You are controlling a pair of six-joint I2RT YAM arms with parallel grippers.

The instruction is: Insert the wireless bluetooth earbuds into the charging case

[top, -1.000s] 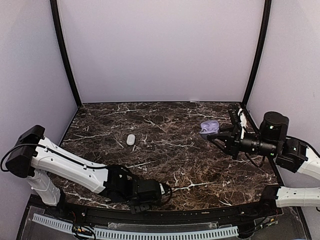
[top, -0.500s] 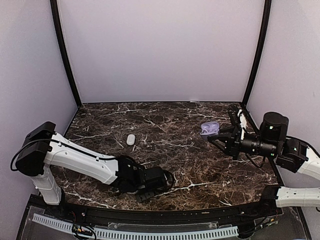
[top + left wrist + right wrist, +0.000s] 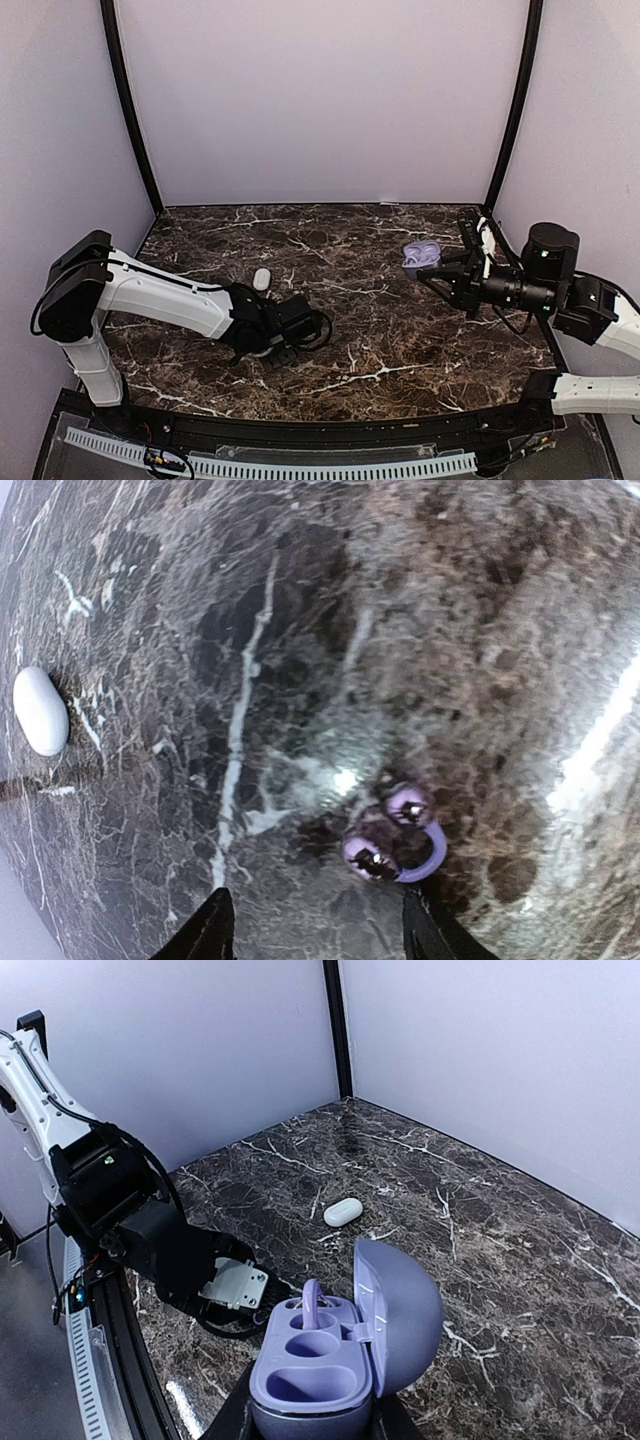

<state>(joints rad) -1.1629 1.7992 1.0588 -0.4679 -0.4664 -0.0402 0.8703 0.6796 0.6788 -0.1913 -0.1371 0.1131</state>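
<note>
My right tool [image 3: 432, 272] grips the open charging case [image 3: 330, 1360] — fingers mostly cropped.
Left tool [image 3: 315, 925] open, tips only — purple blur [image 3: 393, 832] unidentifiable.

A glossy lavender, pebble-shaped hinged plastic charging case [image 3: 405, 1310] was held raised at the far right of the scene, its base level and its lid swung open and upright. One tiny pale plastic earbud [image 3: 312, 1305] was seen standing stem-up in the farthest pale-lilac socket.

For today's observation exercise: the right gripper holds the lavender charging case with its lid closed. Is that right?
Not quite. The right gripper does hold the charging case, but its lid stands open, not closed. The right wrist view shows this.
</note>
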